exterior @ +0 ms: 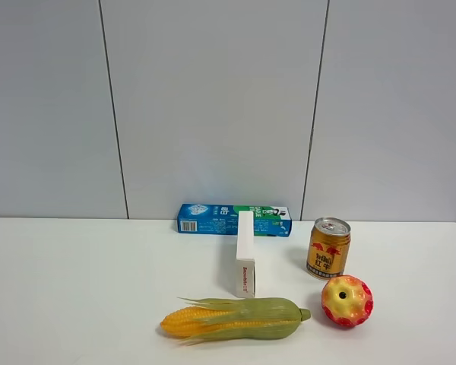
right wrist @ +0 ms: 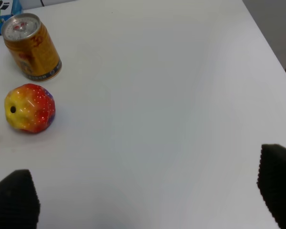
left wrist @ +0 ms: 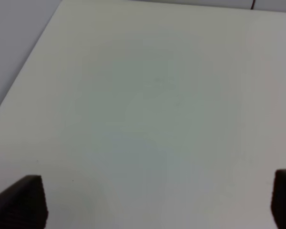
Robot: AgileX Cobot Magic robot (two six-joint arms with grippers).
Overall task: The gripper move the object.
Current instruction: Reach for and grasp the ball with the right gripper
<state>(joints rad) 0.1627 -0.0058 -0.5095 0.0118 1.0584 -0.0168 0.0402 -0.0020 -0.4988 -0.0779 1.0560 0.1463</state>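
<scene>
Nearest us: yellow corn cob in green husk at the front of the white table, lying left-right, stem tip toward the ball. Behind it we see a white cardboard box on its narrow side, small dark print unreadable. A blue-green flat carton lies at the wall, lettering too small to read. Further right, a gold drink can stands upright, red logo with Chinese characters. The dimpled red-and-yellow rainbow ball rests front right, just before the can, near the corn tip but apart. It's round, no long axis; its dark hole faces the high camera. The left gripper and right gripper are both spread wide, nothing between.
</scene>
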